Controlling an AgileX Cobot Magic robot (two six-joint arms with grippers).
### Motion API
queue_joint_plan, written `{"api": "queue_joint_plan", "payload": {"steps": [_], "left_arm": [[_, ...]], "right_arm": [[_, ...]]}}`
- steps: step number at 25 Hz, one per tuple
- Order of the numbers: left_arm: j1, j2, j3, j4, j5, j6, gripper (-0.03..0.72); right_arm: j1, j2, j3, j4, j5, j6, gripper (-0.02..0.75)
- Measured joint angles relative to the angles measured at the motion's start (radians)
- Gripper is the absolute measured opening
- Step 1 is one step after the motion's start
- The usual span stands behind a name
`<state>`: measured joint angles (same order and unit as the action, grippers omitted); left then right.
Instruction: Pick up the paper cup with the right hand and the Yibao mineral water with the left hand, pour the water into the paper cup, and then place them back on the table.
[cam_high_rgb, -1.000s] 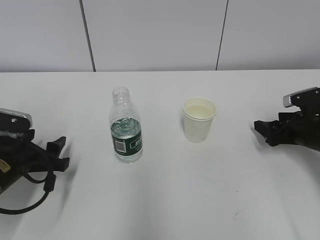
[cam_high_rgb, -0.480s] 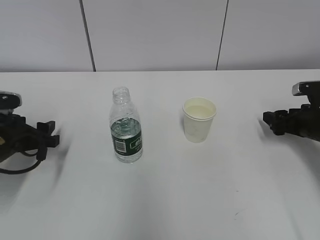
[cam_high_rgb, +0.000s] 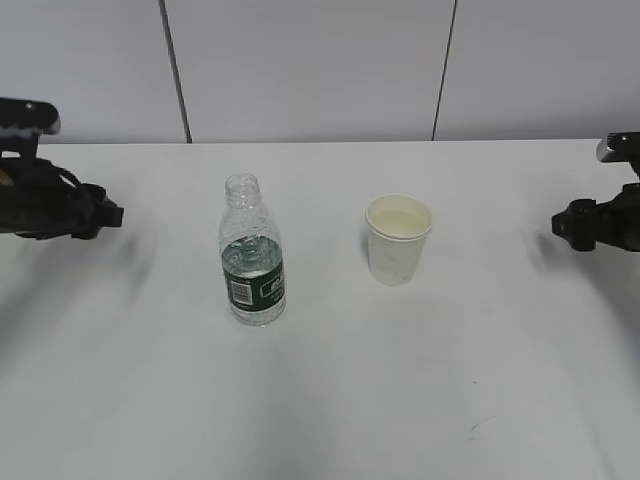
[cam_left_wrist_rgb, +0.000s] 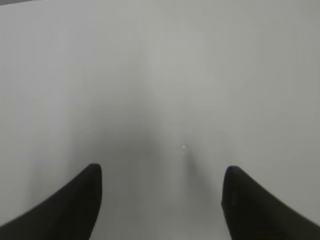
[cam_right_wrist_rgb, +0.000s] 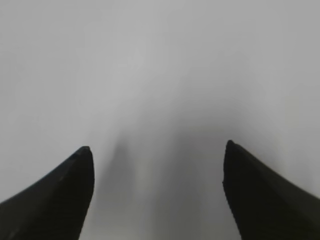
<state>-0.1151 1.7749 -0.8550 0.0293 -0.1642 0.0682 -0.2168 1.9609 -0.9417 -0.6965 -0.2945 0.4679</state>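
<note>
The Yibao mineral water bottle (cam_high_rgb: 251, 255) stands upright and uncapped on the white table (cam_high_rgb: 330, 390), left of centre, with clear water (cam_high_rgb: 250, 254) partly filling it. The white paper cup (cam_high_rgb: 398, 240) stands upright to its right; its cream interior shows. My left gripper (cam_high_rgb: 112, 214) is open and empty at the far left, well away from the bottle. My right gripper (cam_high_rgb: 558, 226) is open and empty at the far right, well away from the cup. The left wrist view shows my left gripper (cam_left_wrist_rgb: 160, 172) and the right wrist view my right gripper (cam_right_wrist_rgb: 157, 152), each over bare table only.
A white panelled wall (cam_high_rgb: 310, 70) rises behind the table's far edge. A small dark mark (cam_high_rgb: 473, 429) lies on the table near the front right.
Both arms have risen and drawn outward from the table centre; the left gripper moved up and left, the right gripper moved right. The bottle and cup have not moved.
</note>
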Motion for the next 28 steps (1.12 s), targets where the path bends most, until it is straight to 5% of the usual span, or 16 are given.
{"api": "queue_joint_plan", "payload": {"steps": [4,14,28], "left_arm": [[0.000,-0.020,-0.088,0.025,0.164,0.000,0.468],[0.000,-0.037,-0.177,0.049,0.699,0.000,0.466],[0.000,-0.252,-0.178,0.095,0.866,0.000,0.461]], "right_arm": [[0.000,-0.042,-0.024,-0.108,0.128,0.133,0.595],[0.000,-0.070,-0.026,-0.294,0.157,0.356,0.595],[0.000,-0.070,-0.028,-0.683,0.042,0.892,0.595]]}}
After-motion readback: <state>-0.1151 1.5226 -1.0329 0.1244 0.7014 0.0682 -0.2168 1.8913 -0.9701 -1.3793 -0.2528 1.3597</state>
